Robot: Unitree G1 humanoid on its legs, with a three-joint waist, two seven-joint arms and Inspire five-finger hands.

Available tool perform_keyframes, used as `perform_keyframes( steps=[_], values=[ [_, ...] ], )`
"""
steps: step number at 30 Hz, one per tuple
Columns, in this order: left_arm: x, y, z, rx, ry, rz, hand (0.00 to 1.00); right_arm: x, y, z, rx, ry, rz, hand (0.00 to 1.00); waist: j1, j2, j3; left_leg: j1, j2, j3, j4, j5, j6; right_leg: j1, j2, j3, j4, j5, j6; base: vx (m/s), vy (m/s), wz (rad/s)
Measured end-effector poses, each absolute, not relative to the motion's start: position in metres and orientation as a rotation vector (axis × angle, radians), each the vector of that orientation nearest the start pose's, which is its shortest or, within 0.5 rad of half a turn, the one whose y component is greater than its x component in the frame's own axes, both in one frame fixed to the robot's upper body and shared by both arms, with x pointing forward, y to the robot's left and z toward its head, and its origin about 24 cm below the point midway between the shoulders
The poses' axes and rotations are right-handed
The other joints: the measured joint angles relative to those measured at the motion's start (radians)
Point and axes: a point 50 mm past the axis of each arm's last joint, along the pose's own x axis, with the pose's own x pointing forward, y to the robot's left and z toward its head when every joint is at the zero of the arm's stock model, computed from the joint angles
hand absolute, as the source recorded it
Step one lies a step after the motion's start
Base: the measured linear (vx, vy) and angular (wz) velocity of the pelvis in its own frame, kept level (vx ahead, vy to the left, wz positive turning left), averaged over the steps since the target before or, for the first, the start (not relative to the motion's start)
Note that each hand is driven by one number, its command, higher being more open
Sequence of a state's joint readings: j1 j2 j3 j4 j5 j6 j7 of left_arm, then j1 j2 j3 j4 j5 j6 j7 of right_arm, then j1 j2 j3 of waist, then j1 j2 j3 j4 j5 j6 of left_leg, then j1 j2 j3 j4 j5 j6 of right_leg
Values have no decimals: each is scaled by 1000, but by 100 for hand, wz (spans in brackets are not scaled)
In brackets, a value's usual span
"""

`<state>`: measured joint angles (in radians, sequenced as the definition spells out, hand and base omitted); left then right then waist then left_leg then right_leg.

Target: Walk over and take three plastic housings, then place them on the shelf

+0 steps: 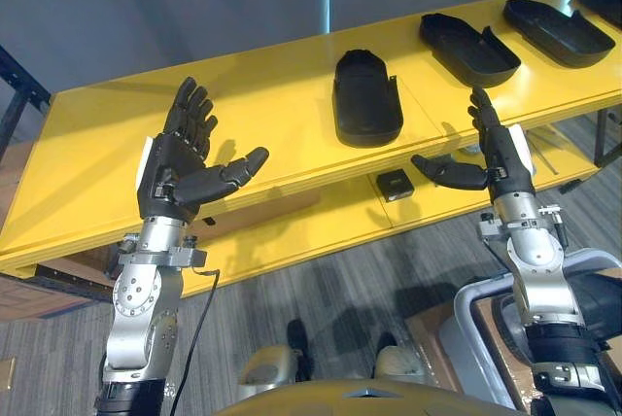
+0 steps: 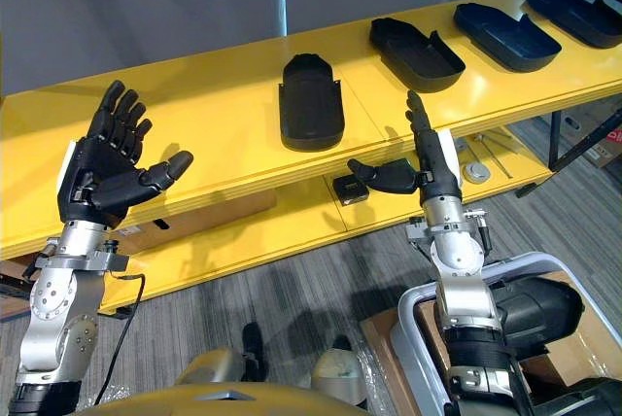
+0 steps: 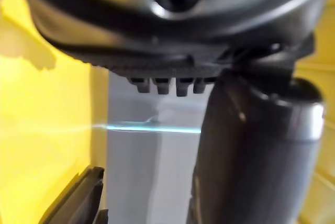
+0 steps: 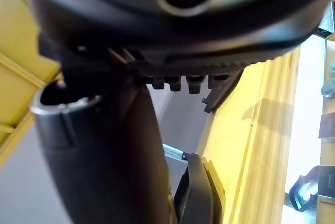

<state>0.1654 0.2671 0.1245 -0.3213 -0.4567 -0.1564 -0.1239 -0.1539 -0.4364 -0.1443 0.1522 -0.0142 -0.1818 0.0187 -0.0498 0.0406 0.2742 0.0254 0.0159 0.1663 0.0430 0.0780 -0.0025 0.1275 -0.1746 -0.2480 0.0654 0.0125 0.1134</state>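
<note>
1. The left hand and the right hand hover in front of the yellow shelf, fingers straight and spread wide, holding nothing.
2. The black housings lie on the top board: the nearest housing between the hands, a second housing and a third housing further right.
3. A one-sided reach may shove the smooth nearest housing backward instead of gripping it.
4. The right hand sits by the board's front edge and may catch it when reaching.

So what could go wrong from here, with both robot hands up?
The nearest housing lies between the open left robot hand and right robot hand. Neither holds anything, so a badly judged reach might shove it along the yellow shelf. The right robot hand's thumb sits by the shelf's front edge and could catch there.
</note>
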Motion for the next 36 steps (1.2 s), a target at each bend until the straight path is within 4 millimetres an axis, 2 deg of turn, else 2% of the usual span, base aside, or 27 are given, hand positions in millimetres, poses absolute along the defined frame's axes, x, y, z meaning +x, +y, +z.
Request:
perform_keyframes(
  steps=[7,14,18,23,25,33,36],
  values=[
    [212,212,104,-167,-341,-48,100,295,-264,94,-420,-128,-138,100,33,0,-1,3,-4,-35,-17,23,-1,16,0,-34,3,-2,-4,-13,0,16],
    [205,214,96,-167,-300,-37,100,309,-275,98,-456,-83,-142,100,67,1,0,-1,-6,-58,-36,43,-10,14,1,-56,7,-6,-5,-26,-4,10],
    [205,215,96,-169,-302,-34,100,323,-279,113,-455,-103,-147,100,74,9,6,-21,-7,-77,-46,54,-11,-7,0,-73,20,-12,-8,-30,-12,14],
    [205,215,96,-177,-305,-22,100,338,-289,137,-484,-131,-193,100,81,35,48,-51,-6,-95,-48,73,-14,-37,-1,-87,38,-13,-10,-25,-18,13],
    [205,217,97,-179,-307,-4,100,345,-293,149,-484,-149,-241,100,84,47,82,-53,-6,-100,-48,82,-18,-40,-2,-89,47,-13,-11,-7,-26,4],
    [208,218,100,-186,-324,28,100,358,-294,183,-464,-222,-320,100,93,59,142,-82,-6,-109,-48,90,-18,-82,-11,-94,87,-25,-24,-2,-35,4],
    [210,218,96,-193,-307,40,100,363,-294,189,-462,-226,-333,100,101,60,144,-90,-6,-108,-52,93,-16,-102,-14,-90,110,-37,-25,3,-51,0]
  ],
)
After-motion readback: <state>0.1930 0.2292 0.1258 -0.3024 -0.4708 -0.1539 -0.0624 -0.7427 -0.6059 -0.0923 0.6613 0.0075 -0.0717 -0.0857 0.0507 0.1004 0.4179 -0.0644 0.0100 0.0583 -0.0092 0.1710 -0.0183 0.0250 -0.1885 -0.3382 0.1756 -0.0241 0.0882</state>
